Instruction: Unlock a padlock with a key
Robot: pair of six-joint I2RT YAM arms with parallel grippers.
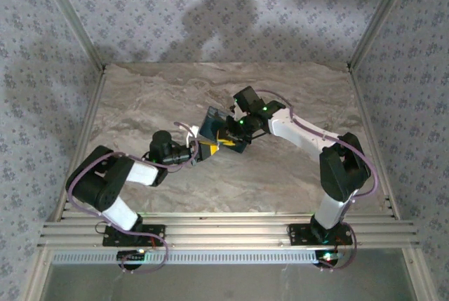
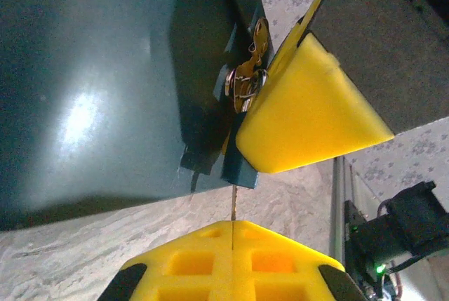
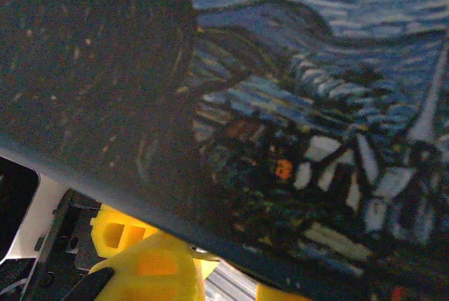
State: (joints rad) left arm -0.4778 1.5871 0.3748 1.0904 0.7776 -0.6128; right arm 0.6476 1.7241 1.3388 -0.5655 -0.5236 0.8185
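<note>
A dark teal box (image 1: 210, 124) with a painted night-sky lid (image 3: 295, 104) is held tilted above mid-table. On its edge sits the brass and silver padlock (image 2: 245, 80). My right gripper (image 1: 229, 135) clamps the box's edge, its yellow fingers (image 3: 151, 269) on either side of the lid rim; one finger (image 2: 309, 111) presses right beside the padlock. My left gripper (image 1: 203, 150) is shut on the key, whose thin blade (image 2: 232, 203) sticks up from between the closed yellow pads (image 2: 210, 262) and reaches the box's lower corner, just below the padlock.
The marble-patterned tabletop (image 1: 280, 175) lies around the box. Patterned walls with aluminium posts (image 1: 372, 27) enclose the area. A rail (image 1: 224, 234) runs along the near edge by the arm bases.
</note>
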